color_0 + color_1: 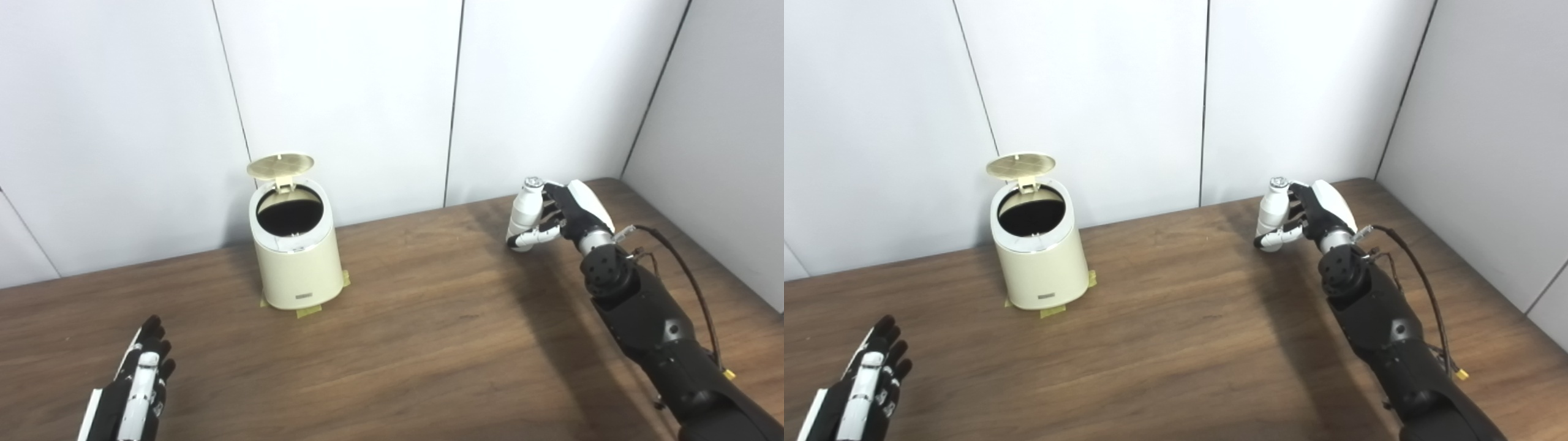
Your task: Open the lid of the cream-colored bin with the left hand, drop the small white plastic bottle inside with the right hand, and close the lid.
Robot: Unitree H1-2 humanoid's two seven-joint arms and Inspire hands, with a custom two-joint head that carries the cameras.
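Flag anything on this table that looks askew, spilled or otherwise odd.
Nothing spilled or damaged. Only oddity: yellowish tape strips stick out from under the cream bin, seemingly fixing it to the table. Its lid stands open.

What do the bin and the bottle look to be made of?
Bin: cream body with a smooth satin sheen, plastic or painted metal; its raised lid looks more golden. Bottle, standing within the right hand's open grasp: glossy white plastic, judging by its soft highlights.

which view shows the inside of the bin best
The left eye view: the bin sits nearer centre, its dark opening faces the camera more squarely under the raised lid. The right eye view shows the same opening, further left.
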